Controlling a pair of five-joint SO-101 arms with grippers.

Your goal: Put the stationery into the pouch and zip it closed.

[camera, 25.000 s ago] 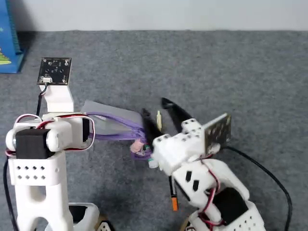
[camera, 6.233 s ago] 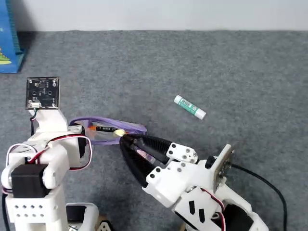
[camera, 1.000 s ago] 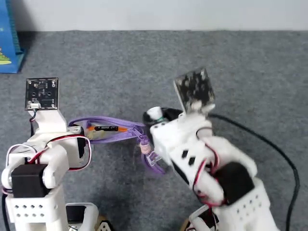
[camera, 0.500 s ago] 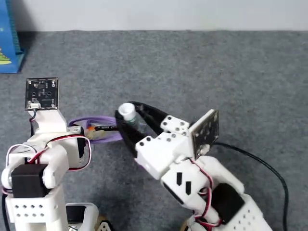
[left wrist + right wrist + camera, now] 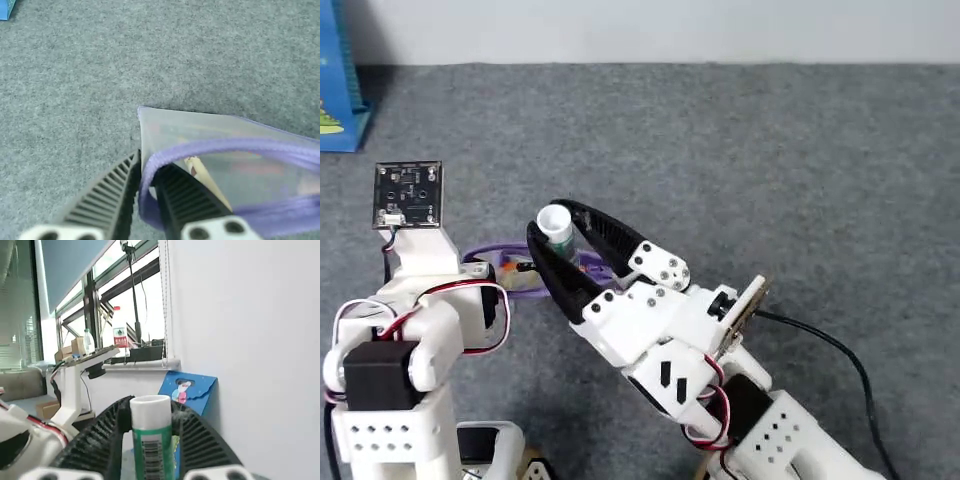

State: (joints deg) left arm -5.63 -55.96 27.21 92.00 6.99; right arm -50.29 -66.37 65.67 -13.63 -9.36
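A clear pouch (image 5: 525, 275) with a purple zipper edge is held up over the grey carpet, mostly hidden under the arms; an orange and black pen shows inside it. My left gripper (image 5: 147, 180) is shut on the pouch's (image 5: 220, 145) purple edge at its corner. My right gripper (image 5: 560, 245) is shut on a green glue stick (image 5: 558, 228) with a white cap, held tilted above the pouch's mouth. In the right wrist view the glue stick (image 5: 152, 440) stands between the black fingers (image 5: 102, 437) of the right gripper (image 5: 151, 436).
A blue box (image 5: 338, 90) stands at the far left edge of the carpet. The right arm's black cable (image 5: 840, 360) trails over the carpet at the lower right. The carpet behind and to the right lies open.
My right gripper has carried the glue stick leftward, from beside the pouch's end to above its opening. The left arm has kept still, holding the pouch.
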